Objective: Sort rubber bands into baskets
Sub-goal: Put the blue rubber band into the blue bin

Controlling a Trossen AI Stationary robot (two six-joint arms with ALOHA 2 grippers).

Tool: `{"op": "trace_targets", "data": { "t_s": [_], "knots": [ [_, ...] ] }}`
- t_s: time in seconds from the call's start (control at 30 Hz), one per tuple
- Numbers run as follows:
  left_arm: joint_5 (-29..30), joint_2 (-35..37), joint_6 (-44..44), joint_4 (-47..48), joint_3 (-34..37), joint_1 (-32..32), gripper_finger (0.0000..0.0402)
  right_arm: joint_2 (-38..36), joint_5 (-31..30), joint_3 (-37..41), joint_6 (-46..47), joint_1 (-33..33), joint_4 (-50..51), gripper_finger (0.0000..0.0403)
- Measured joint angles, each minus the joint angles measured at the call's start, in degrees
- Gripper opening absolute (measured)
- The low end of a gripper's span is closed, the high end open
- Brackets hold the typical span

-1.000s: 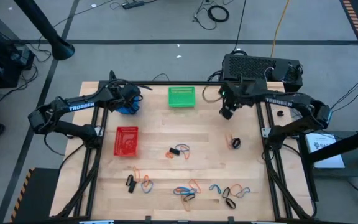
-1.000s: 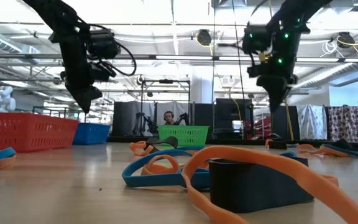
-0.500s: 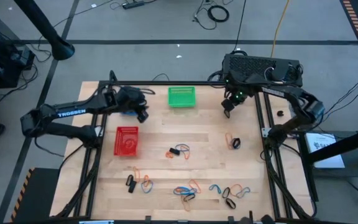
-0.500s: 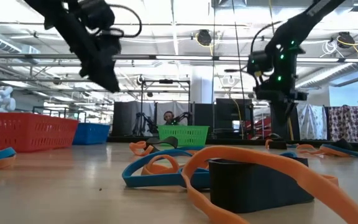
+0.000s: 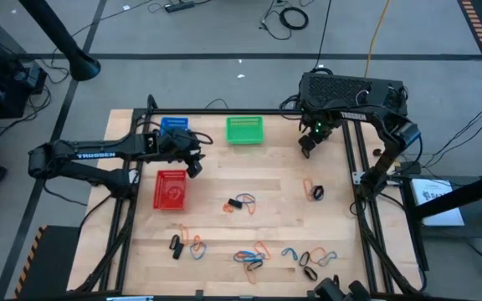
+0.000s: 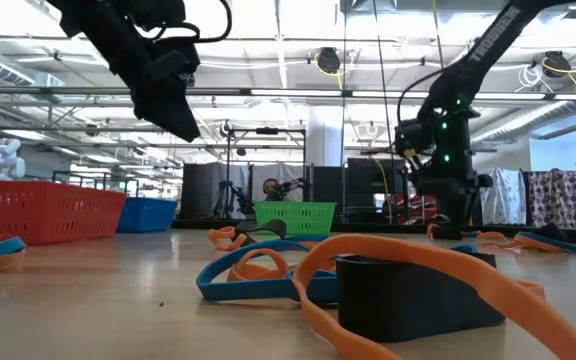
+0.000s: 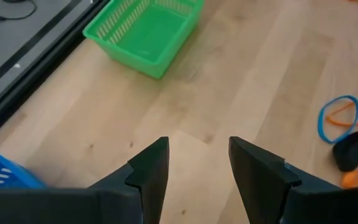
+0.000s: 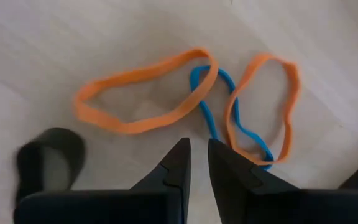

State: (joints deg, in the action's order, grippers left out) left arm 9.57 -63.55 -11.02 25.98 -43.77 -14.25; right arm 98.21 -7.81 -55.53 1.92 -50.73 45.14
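Left pincer (image 5: 194, 165) hangs apart and empty beside the red basket (image 5: 171, 189); right pincer (image 5: 306, 149), nearly together, hovers past the green basket (image 5: 244, 130).

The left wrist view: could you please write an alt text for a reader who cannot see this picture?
The left tool, its two dark fingers apart and holding nothing, hangs over the bare light wooden table. Beyond it stands an empty green plastic mesh basket; a corner of a blue plastic mesh basket shows at one edge, and a small cluster of blue, orange and black rubber bands lies at the other.
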Motion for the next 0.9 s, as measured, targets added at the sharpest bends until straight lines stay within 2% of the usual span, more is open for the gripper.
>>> {"op": "trace_targets", "data": {
  "t_s": [0.2, 0.37, 0.43, 0.5, 0.6, 0.77, 0.9],
  "knots": [
    [0.20, 0.00, -1.33, 0.96, 0.00, 0.20, 0.0176, 3.96, -0.46, -0.31, -1.95, -1.16, 0.08, 0.0045],
    [0.32, 0.00, -2.46, 2.46, 0.02, 0.18, 0.0176, 3.98, -0.36, -0.19, -3.96, -1.66, 0.21, 0.0006],
    [0.33, 0.00, -3.24, 2.94, 0.02, 0.18, 0.0176, 2.33, -1.83, -0.06, -3.28, -1.68, -0.18, 0.0003],
    [0.34, 0.00, -3.60, 3.60, 0.02, 0.22, 0.0176, 0.13, -6.17, 0.37, -2.33, -1.53, -0.26, 0.0001],
    [0.35, 0.00, -3.66, 4.08, 0.02, 0.85, 0.0176, -5.36, -9.70, 0.13, -0.79, -0.92, -0.83, 0.0001],
    [0.41, 0.00, -3.77, 4.09, 0.03, 2.28, 0.0176, -10.96, -7.01, 0.19, 2.40, 0.27, -0.44, 0.0002],
    [1.08, -0.02, -5.13, 4.06, 0.04, 3.80, 0.0176, -12.30, -5.78, 0.74, 6.31, 1.00, -0.77, 0.0003]
  ]
}}
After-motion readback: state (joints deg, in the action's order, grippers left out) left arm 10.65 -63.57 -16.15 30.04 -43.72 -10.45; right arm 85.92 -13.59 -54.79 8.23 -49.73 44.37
